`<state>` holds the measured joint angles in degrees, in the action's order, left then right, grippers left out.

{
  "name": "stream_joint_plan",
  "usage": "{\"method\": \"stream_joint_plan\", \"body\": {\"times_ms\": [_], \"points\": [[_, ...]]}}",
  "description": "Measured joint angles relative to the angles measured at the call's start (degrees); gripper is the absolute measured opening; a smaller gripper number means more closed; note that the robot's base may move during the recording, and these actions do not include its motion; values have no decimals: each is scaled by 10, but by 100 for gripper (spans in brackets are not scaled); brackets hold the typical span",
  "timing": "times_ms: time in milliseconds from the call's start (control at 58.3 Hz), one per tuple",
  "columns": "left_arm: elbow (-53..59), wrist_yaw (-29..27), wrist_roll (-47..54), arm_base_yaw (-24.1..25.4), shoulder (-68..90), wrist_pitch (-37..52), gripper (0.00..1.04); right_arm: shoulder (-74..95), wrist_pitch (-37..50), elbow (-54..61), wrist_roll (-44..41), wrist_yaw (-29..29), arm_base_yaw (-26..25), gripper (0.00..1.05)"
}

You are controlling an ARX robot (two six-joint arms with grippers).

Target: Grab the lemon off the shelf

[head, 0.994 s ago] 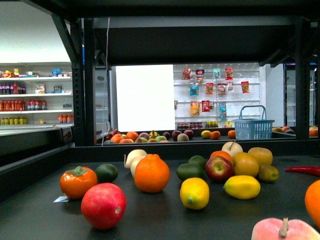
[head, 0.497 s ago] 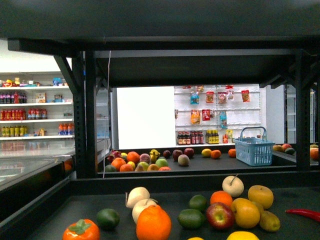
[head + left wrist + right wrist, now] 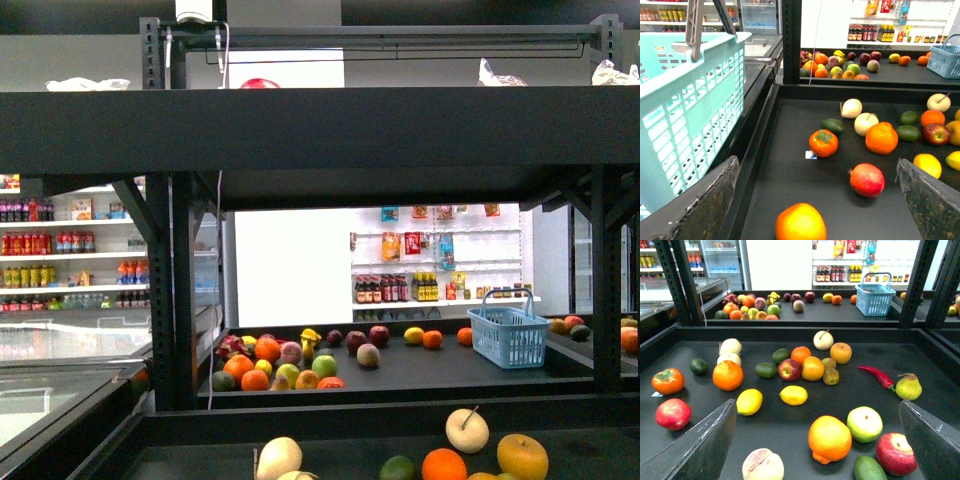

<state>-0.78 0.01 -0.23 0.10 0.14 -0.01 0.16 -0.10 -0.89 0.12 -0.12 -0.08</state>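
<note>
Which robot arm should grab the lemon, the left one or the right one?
Probably the right. In its wrist view the lemon lies ahead, between its open fingers. The left wrist view barely catches it, off to one side.

Front view: level, facing through the shelf (image 3: pixel 320 130) toward far store shelving (image 3: pixel 60 255); fruit tray (image 3: pixel 400 408) barely enters at bottom. Both wrist views: near, tilted down over that tray, sharing its fruit.

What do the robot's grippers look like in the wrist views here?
The left gripper and right gripper look alike: broad, flat, dark grey fingers with scuffed, speckled faces and pale worn edges. No cables or markings show. The front view shows neither arm.
</note>
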Motion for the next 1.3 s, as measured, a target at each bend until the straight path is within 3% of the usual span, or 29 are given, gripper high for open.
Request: {"method": "stream_joint_plan", "body": {"times_ms": [583, 703, 857, 926, 960, 977, 994, 1131, 1303], "points": [[0, 2, -2, 0, 0, -1, 97, 0, 0, 0, 0, 0, 0, 97], [-33, 112, -130, 28, 79, -88, 97, 0, 0, 0, 0, -1, 0, 97], [-96, 202, -239, 103, 214, -21, 97, 0, 0, 0, 0, -1, 0, 97], [-156, 253, -285, 163, 297, 10, 97, 0, 0, 0, 0, -1, 0, 97], [-189, 275, -312, 196, 342, 17, 97, 0, 0, 0, 0, -1, 0, 97], [-292, 353, -409, 288, 468, 18, 97, 0, 0, 0, 0, -1, 0, 97], [-306, 362, -420, 298, 485, 18, 97, 0, 0, 0, 0, -1, 0, 97], [-399, 407, -511, 358, 597, 51, 97, 0, 0, 0, 0, -1, 0, 97], [-482, 418, -615, 384, 730, 118, 97, 0, 0, 0, 0, -1, 0, 97]]}}
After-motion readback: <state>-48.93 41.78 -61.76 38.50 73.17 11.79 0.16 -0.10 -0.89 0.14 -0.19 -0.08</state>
